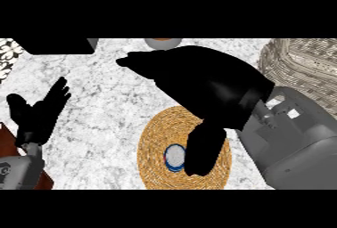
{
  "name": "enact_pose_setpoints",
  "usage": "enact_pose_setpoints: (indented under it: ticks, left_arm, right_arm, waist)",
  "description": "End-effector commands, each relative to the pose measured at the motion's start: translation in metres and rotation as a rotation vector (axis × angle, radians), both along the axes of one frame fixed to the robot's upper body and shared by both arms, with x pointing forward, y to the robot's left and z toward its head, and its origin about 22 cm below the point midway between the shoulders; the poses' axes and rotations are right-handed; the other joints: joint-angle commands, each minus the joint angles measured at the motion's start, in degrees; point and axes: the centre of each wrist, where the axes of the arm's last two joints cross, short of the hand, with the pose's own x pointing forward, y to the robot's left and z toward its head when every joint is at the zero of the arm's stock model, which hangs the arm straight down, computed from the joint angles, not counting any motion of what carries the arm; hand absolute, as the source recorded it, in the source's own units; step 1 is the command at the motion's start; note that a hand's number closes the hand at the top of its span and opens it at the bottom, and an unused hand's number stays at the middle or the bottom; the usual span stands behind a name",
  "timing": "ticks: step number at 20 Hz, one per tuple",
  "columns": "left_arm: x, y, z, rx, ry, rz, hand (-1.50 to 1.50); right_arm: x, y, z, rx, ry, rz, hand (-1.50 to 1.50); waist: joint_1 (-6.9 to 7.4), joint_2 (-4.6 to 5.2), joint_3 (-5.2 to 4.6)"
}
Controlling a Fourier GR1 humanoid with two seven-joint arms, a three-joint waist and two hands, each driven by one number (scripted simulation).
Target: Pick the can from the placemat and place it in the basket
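The can (173, 156) stands upright on the round woven placemat (153, 133) in the lower middle of the frame. Its pale top with a blue rim faces up, and it sits a little below and left of the mat's centre. The right hand (211, 84) fills the middle of the frame above the mat, its back turned upward. Its fingers (135, 61) stretch out toward the upper left, away from the can, so the hand reads as open and holds nothing. Its thumb (203, 153) hangs down over the mat and covers the can's right edge; whether it touches the can cannot be told. The grey right forearm (296, 142) comes in from the lower right. The wicker basket (299, 60) sits at the upper right, well apart from the can, partly behind the forearm. The left hand (34, 116) rests open at the left edge over the marble counter (105, 93), fingers pointing up. A dark block (56, 45) lies at the upper left, and a small grey round object (163, 43) shows at the top middle, cut off by the frame's upper limit.
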Motion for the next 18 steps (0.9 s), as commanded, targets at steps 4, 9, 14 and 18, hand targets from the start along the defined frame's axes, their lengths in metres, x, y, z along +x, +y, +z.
enact_pose_setpoints:
  ticks: [4, 9, 14, 18]
  left_arm:
    - [0.007, 0.002, 0.011, -0.003, -0.01, 0.006, 0.0]
    - [-0.009, 0.026, -0.002, -0.008, -0.014, 0.018, 0.0]
    - [0.009, 0.014, 0.017, -0.013, -0.017, -0.012, 0.0]
    - [-0.017, -0.002, 0.0, -0.012, -0.04, -0.019, 0.0]
  right_arm:
    - [-0.01, -0.059, 0.012, -0.015, 0.113, 0.021, -1.5]
    - [-0.034, -0.078, -0.012, 0.127, 0.096, -0.032, -1.5]
    - [-0.029, -0.103, -0.056, 0.151, 0.129, -0.002, -1.5]
    - [-0.043, -0.097, -0.083, 0.172, 0.102, -0.01, -1.5]
  waist:
    - [-0.25, 0.18, 0.07]
    - [0.16, 0.27, 0.05]
    - [0.6, 0.53, 0.09]
    - [0.92, 0.48, 0.1]
